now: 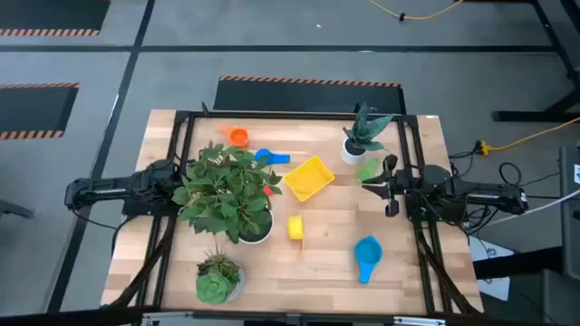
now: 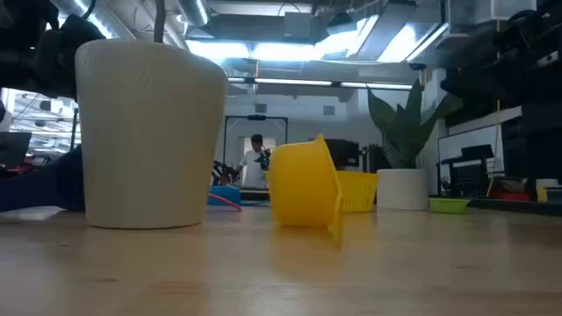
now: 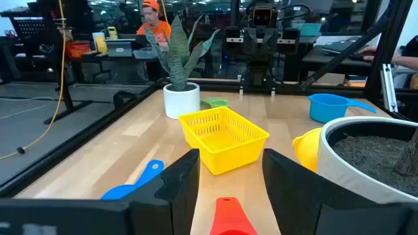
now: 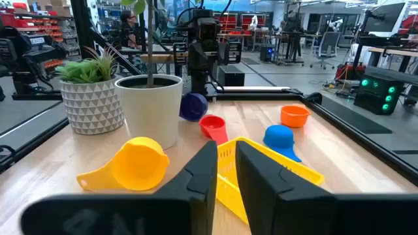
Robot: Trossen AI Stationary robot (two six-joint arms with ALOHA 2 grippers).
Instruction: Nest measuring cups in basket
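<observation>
Beside basket [image 1: 309,178], right gripper [image 1: 370,186], raised

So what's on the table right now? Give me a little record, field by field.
basket: yellow basket, mid-table, empty
cups outside it: orange cup, blue cup, green cup, yellow cup, light blue cup, red cup
plants: leafy plant, spiky plant, small succulent
left gripper: open, red cup on the table beyond its fingers, facing the basket
right gripper: beside the green cup, facing the basket
</observation>
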